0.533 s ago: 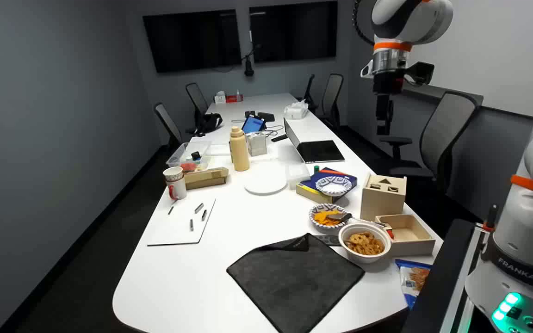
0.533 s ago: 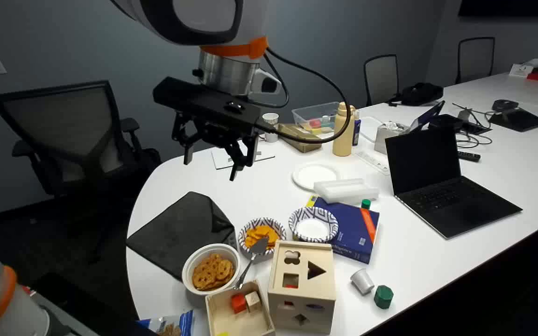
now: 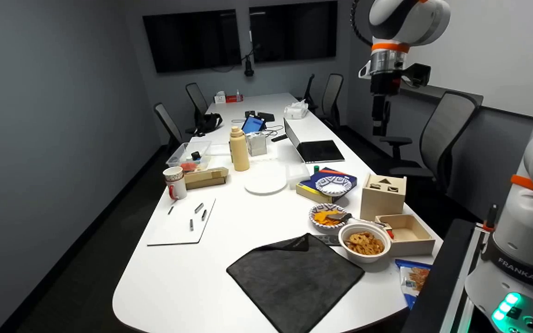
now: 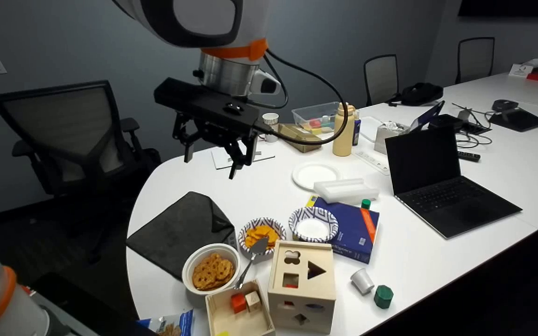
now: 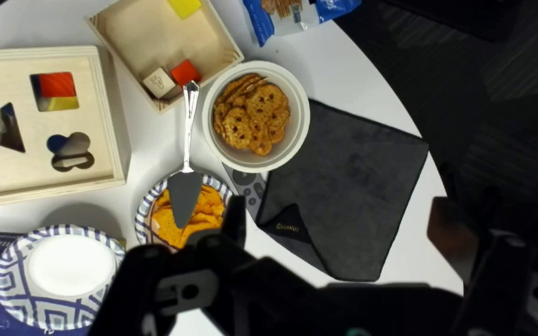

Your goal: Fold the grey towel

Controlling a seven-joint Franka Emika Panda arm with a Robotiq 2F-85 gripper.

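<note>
The grey towel [image 3: 296, 277] lies mostly flat on the white table near its rounded end, in both exterior views [image 4: 185, 228]. In the wrist view the towel [image 5: 348, 186] shows one corner folded over, with a Grannus label on the dark folded flap [image 5: 290, 226]. A bowl of crackers hides part of one edge in the wrist view. My gripper [image 4: 210, 166] points down with fingers wide apart and nothing between them. It hangs high above the table, apart from the towel. The wrist view also shows the open fingers [image 5: 339, 205] at either side of the towel.
Beside the towel stand a white cracker bowl [image 4: 211, 269], a chip bowl [image 4: 263, 234] with a spatula, and a remote [image 5: 250, 189]. A wooden tray [image 4: 241, 315], shape-sorter box [image 4: 302, 284], snack bag [image 3: 413, 280] and blue book [image 4: 353, 228] are also near.
My arm and gripper have shifted very slightly, a little to the left in an exterior view. The fingers stay open. The towel has not moved.
</note>
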